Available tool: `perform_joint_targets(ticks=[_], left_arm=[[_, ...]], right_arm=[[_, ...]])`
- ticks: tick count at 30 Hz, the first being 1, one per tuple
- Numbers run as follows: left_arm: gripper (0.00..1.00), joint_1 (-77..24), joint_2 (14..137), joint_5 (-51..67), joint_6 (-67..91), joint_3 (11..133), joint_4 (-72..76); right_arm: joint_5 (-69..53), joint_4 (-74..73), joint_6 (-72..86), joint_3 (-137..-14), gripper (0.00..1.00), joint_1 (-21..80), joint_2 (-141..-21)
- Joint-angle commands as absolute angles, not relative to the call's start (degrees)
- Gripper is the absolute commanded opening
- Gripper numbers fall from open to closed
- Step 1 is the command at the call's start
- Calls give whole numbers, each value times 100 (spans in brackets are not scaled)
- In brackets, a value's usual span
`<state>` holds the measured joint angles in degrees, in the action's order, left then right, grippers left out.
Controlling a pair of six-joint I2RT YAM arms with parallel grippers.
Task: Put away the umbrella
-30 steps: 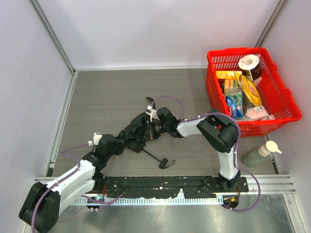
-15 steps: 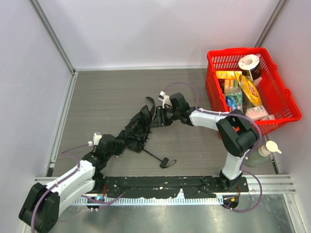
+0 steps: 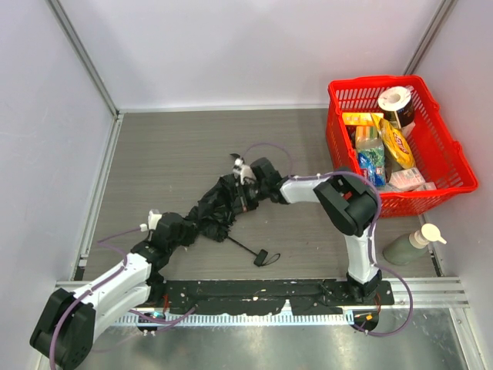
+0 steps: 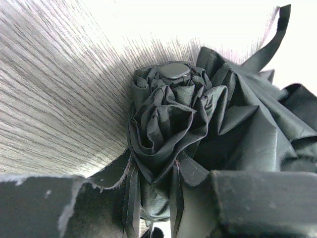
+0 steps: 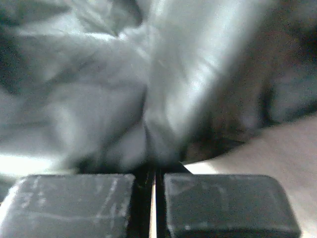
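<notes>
The black umbrella (image 3: 216,212) lies crumpled on the table between my two arms. Its thin shaft (image 3: 240,247) and small handle with strap loop (image 3: 266,258) stick out towards the front. My left gripper (image 3: 181,230) is shut on the canopy's lower-left end. In the left wrist view (image 4: 158,210) bunched fabric (image 4: 168,119) fills the gap between the fingers, with the round top cap (image 4: 173,70) beyond. My right gripper (image 3: 243,195) presses into the canopy's upper right. In the right wrist view (image 5: 154,178) its pads are together, with the fabric (image 5: 148,104) beyond their tips.
A red basket (image 3: 373,79) full of groceries stands at the back right. A green pump bottle (image 3: 408,245) lies near the front right, beside the right arm's base. White walls close in the table on the left, back and right.
My right gripper swung out to the right, stretching the canopy, then came back left onto the fabric and shut again. The left gripper kept its hold and did not move.
</notes>
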<state>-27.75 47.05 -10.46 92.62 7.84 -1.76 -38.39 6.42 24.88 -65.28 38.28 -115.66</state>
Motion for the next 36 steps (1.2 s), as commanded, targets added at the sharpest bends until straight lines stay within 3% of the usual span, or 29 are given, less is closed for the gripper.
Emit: perform_joint_targets(ticks=[1,5,12,15,22,31,36], left_arm=[[0,-2804,4834,-1028,9299,914,-580],[0,-2804,4930,-1011,9334,1011,-729],[0,-2812,4957,-1072,9378,1055,-870],[0,-2812,4983,-1055,9396,1046,-870],[0,-2813,5141,-1020,9492,1221,-1273],[0,-2821,5361,-905,9685,1459,-1757],[0,-2813,5414,-870,9764,1573,-1942]], right_arm=[[-3816,1869,3223,-6049,1,4771,-11514],[-3130,2172,3454,-5696,2,4633,-11294],[-1358,-743,1699,-6451,34,4447,-10514],[-450,-1309,1302,-6522,45,4508,-10082],[781,190,133,-5573,60,6017,-8868],[2467,1326,-1887,-6055,67,7408,-10106],[2865,1810,-2540,-6073,67,7646,-10774]])
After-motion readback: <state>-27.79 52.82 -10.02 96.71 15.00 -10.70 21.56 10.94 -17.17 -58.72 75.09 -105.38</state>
